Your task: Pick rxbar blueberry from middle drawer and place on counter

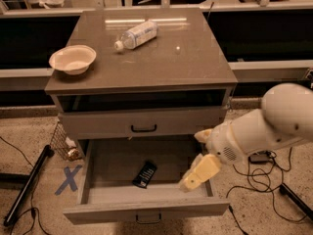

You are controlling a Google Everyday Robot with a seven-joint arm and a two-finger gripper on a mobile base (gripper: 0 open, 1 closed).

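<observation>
The rxbar blueberry (145,175), a small dark bar, lies flat near the front centre of the pulled-out middle drawer (112,155). My gripper (198,155) hangs over the drawer's right side, to the right of the bar and apart from it. Its cream fingers (200,173) stand apart and hold nothing. The counter (156,62) is the glossy top of the cabinet above.
A white bowl (72,58) sits at the counter's left edge and a clear plastic bottle (137,34) lies at its back. A shut drawer front with a black handle (144,128) is above the open drawer. A wire basket (62,143), a blue tape X (68,179) and cables (254,180) are on the floor.
</observation>
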